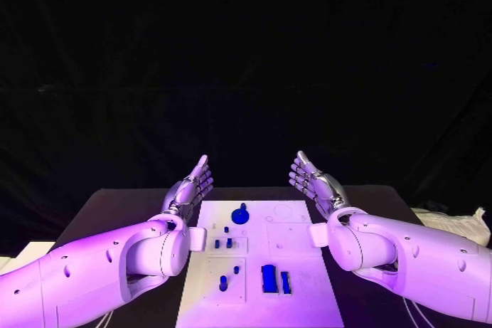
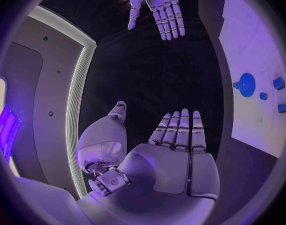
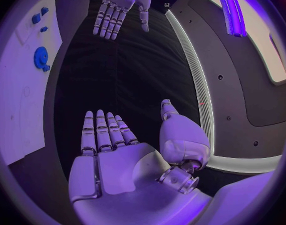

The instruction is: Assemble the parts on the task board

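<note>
head view puts the black table (image 1: 123, 200) under the white task board (image 1: 297, 235), which lies between both arms and nearer the robot than the fingertips. left hand (image 1: 190, 186) and right hand (image 1: 316, 182) hover tilted, fingers together, holding nothing, about equally near. the long blue block (image 1: 269, 278) runs lengthwise toward the robot. left wrist view shows the round blue gear (image 2: 246, 83) as toothed.
</note>
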Tool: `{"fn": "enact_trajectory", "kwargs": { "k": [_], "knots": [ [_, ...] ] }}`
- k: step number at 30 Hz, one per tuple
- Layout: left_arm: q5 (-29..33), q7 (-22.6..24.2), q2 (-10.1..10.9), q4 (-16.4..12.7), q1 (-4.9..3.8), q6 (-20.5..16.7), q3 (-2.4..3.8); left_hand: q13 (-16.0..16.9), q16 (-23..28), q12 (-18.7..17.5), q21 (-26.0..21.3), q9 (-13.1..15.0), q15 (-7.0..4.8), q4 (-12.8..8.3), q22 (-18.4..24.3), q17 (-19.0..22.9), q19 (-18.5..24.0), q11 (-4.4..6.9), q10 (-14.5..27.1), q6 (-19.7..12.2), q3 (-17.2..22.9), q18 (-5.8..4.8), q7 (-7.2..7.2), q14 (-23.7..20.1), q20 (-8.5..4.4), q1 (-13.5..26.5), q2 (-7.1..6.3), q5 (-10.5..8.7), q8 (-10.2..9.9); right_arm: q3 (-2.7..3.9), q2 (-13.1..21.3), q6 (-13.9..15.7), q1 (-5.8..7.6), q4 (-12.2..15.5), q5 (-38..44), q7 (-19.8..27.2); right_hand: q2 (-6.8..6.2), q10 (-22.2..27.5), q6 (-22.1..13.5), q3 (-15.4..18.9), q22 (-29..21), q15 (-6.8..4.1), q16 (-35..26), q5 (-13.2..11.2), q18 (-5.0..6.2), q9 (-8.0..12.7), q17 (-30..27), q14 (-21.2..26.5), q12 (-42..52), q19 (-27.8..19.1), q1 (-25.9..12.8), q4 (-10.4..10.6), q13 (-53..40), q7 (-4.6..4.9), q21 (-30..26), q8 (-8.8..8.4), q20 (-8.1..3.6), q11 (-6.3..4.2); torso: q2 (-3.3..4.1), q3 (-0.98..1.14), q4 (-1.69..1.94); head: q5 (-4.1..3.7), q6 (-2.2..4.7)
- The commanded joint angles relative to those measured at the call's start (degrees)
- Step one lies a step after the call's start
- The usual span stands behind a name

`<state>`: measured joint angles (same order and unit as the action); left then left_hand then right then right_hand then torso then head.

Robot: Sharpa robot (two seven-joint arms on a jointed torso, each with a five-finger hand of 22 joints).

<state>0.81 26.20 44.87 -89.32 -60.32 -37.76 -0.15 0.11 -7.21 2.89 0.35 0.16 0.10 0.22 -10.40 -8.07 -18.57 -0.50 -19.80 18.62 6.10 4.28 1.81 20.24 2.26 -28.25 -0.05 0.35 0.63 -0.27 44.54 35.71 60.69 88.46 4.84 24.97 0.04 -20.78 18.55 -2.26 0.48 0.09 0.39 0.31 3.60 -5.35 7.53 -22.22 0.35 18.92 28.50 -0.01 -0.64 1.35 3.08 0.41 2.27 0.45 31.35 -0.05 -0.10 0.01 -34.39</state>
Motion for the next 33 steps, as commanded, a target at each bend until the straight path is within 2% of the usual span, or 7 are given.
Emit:
{"fn": "enact_trajectory", "kwargs": {
  "k": [1,2,9,15,27,28,33],
  "knots": [
    [-0.81,3.56,-0.17,-0.61,0.14,-6.27,0.14,-0.11,2.41,-2.89,-0.35,-0.16,-0.1,-0.22,3.41,2.64,6.08,0.5,6.47,-6.11,-2.01,-4.28,-1.81,-6.62,-2.26,9.25,0.05,-0.35,-0.63,0.2,0.11,7.81,-0.4,1.16,-4.51,4.56,-0.04,6.79,-6.07,2.26,-0.48,-0.09,-0.39,-0.31,-3.6,5.35,-2.47,7.29,-0.35,-6.17,-9.33,0.01,0.64,-1.35,-3.08,-0.41,-2.27,-0.45,-0.17,0.05,0.1,-0.01,0.02],
    [-0.81,3.59,-0.18,-0.64,0.16,-6.36,0.15,-0.11,2.57,-2.89,-0.35,-0.16,-0.1,-0.22,3.68,2.86,6.57,0.5,7.01,-6.61,-6.1,-4.28,-1.81,-7.16,-2.26,9.99,0.05,-0.35,-0.63,0.23,0.13,8.13,-0.47,1.34,-4.68,4.7,-0.04,7.35,-6.55,2.26,-0.48,-0.09,-0.39,-0.31,-3.6,5.35,-2.67,7.87,-0.35,-6.68,-10.08,0.01,0.64,-1.35,-3.08,-0.41,-2.27,-0.45,-0.17,0.05,0.1,-0.01,0.02],
    [-0.81,3.59,-0.18,-0.64,0.16,-6.36,0.15,-0.11,7.21,-2.89,-0.35,-0.16,-0.1,-0.22,5.39,8.07,9.64,0.5,10.26,-9.69,-6.1,-4.28,-1.81,-10.51,-2.26,14.66,0.05,-0.35,-0.63,0.27,0.15,8.41,-0.53,1.49,-4.84,4.82,-0.04,10.79,-9.63,2.26,-0.48,-0.09,-0.39,-0.31,-3.6,5.35,-7.53,11.54,-0.35,-9.82,-14.77,0.01,0.64,-1.35,-3.08,-0.41,-2.27,-0.45,-0.17,0.05,0.1,-0.01,0.02],
    [-0.81,3.59,-0.18,-0.64,0.16,-6.36,0.15,-0.11,7.21,-2.89,-0.35,-0.16,-0.1,-0.22,10.4,8.07,11.67,0.5,12.44,-11.7,-6.1,-4.28,-1.81,-12.72,-2.26,17.73,0.05,-0.35,-0.63,0.27,0.15,8.41,-0.53,1.49,-4.84,4.82,-0.04,13.05,-11.64,2.26,-0.48,-0.09,-0.39,-0.31,-3.6,5.35,-7.53,13.95,-0.35,-11.87,-17.86,0.01,0.64,-1.35,-3.08,-0.41,-2.27,-0.45,-0.17,0.05,0.1,-0.01,0.02],
    [-0.81,3.59,-0.18,-0.64,0.16,-6.36,0.15,-0.11,7.21,-2.89,-0.35,-0.16,-0.1,-0.22,10.4,8.07,14.13,0.5,15.14,-14.12,-6.1,-4.28,-1.81,-15.52,-2.26,21.64,0.05,-0.35,-0.63,0.27,0.15,8.41,-0.53,1.49,-4.84,4.82,-0.04,15.88,-14.18,2.26,-0.48,-0.09,-0.39,-0.31,-3.6,5.35,-7.53,17.0,-0.35,-14.38,-21.78,0.01,0.64,-1.35,-3.08,-0.41,-2.27,-0.45,-0.17,0.05,0.1,-0.01,0.02],
    [-0.81,3.59,-0.18,-0.64,0.16,-6.36,0.15,-0.11,7.21,-2.89,-0.35,-0.16,-0.1,-0.22,10.4,8.07,14.53,0.5,15.43,-18.62,-6.1,-4.28,-1.81,-15.88,-2.26,22.17,0.05,-0.35,-0.63,0.27,0.15,8.41,-0.53,1.49,-4.84,4.82,-0.04,16.32,-18.55,2.26,-0.48,-0.09,-0.39,-0.31,-3.6,5.35,-7.53,17.46,-0.35,-14.75,-22.33,0.01,0.64,-1.35,-3.08,-0.41,-2.27,-0.45,-0.17,0.05,0.1,-0.01,0.02],
    [-0.81,3.59,-0.18,-0.64,0.16,-6.36,0.15,-0.11,7.21,-2.89,-0.35,-0.16,-0.1,-0.22,10.4,8.07,18.57,0.5,19.8,-18.62,-6.1,-4.28,-1.81,-20.24,-2.26,28.25,0.05,-0.35,-0.63,0.27,0.15,8.41,-0.53,1.49,-4.84,4.82,-0.04,20.78,-18.55,2.26,-0.48,-0.09,-0.39,-0.31,-3.6,5.35,-7.53,22.22,-0.35,-18.92,-28.5,0.01,0.64,-1.35,-3.08,-0.41,-2.27,-0.45,-0.17,0.05,0.1,-0.01,0.02]
  ]
}}
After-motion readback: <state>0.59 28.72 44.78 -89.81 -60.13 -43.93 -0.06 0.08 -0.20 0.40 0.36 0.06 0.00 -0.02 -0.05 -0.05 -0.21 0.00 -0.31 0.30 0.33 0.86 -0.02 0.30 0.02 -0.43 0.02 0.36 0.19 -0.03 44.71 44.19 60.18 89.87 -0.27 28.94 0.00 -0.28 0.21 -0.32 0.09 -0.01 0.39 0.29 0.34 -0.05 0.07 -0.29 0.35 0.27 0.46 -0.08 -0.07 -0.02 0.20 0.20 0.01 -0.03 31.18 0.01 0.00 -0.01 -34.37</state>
